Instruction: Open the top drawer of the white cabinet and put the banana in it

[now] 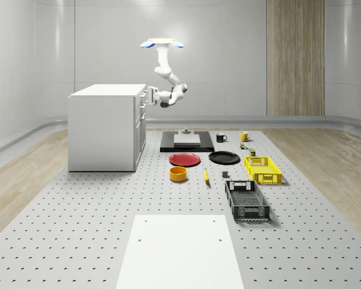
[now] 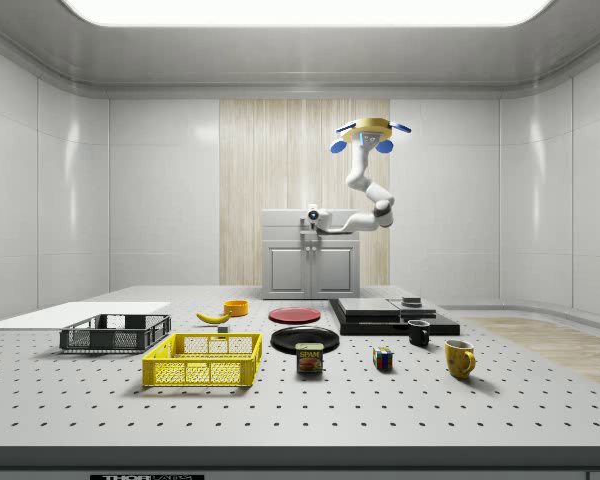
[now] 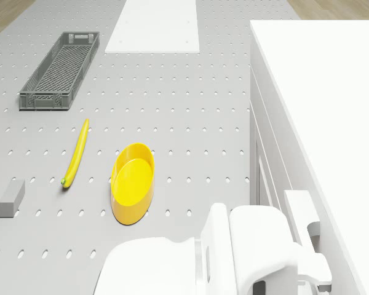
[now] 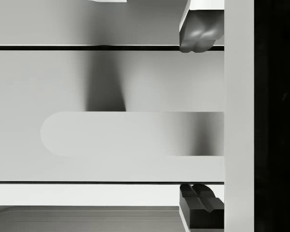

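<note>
The white cabinet (image 1: 102, 127) stands at the whole-scene view's left, and its top drawer front (image 4: 111, 77) looks flush with the body. I hover as a drone (image 1: 162, 43) high beside the cabinet's drawer side. My arm reaches down and across to the top drawer. My gripper (image 4: 199, 116) is open, one fingertip (image 4: 198, 38) on each side of the drawer's bar handle (image 4: 130, 134), with clear gaps to it. In the whole-scene view the gripper (image 1: 148, 95) is at the cabinet's upper front edge. The banana (image 1: 206, 175) lies on the table beside an orange bowl (image 1: 178, 174).
A red plate (image 1: 185, 159) and a black plate (image 1: 224, 158) lie beyond the banana. A yellow crate (image 1: 263, 169) and a grey crate (image 1: 246, 200) sit to the right. A black platform (image 1: 186, 142), two mugs and a white panel (image 1: 180, 250) are also on the table.
</note>
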Robot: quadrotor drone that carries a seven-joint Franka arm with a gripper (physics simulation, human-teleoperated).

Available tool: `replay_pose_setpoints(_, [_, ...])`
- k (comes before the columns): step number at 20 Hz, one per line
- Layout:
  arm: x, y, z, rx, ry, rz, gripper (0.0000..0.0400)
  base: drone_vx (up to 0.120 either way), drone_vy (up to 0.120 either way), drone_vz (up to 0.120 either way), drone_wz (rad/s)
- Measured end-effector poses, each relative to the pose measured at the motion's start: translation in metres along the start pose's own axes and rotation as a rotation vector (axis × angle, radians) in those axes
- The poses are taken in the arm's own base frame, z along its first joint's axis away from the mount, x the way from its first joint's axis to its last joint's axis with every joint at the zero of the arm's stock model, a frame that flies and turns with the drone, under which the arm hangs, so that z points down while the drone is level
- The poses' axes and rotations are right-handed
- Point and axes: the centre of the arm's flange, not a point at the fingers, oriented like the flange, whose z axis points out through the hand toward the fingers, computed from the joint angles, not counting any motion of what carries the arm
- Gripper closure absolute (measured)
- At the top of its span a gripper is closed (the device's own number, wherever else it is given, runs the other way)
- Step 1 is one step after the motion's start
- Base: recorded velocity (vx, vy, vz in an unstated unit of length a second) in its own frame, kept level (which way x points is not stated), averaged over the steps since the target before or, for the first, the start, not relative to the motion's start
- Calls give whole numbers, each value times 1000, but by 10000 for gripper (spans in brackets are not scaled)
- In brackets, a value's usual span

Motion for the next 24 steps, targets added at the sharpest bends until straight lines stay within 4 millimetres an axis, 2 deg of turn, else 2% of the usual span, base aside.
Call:
replay_pose_setpoints(12, [2, 2, 11, 0, 0, 0, 0, 0, 0, 0, 0])
replay_pose_setpoints(14, [2, 2, 12, 0, 0, 0, 116, 0, 0, 0, 0])
replay_pose_setpoints(15, [2, 2, 12, 0, 0, 0, 156, 0, 0, 0, 0])
replay_pose_setpoints(17, [2, 2, 12, 0, 0, 0, 210, 0, 0, 0, 0])
replay_pose_setpoints(21, [2, 2, 12, 0, 0, 1, 264, 0, 0, 0, 0])
replay_pose_setpoints(22, [1, 1, 12, -4, 3, 15, 250, 0, 0, 0, 0])
replay_pose_setpoints(24, [1, 1, 12, -6, 5, 10, 259, 0, 0, 0, 0])
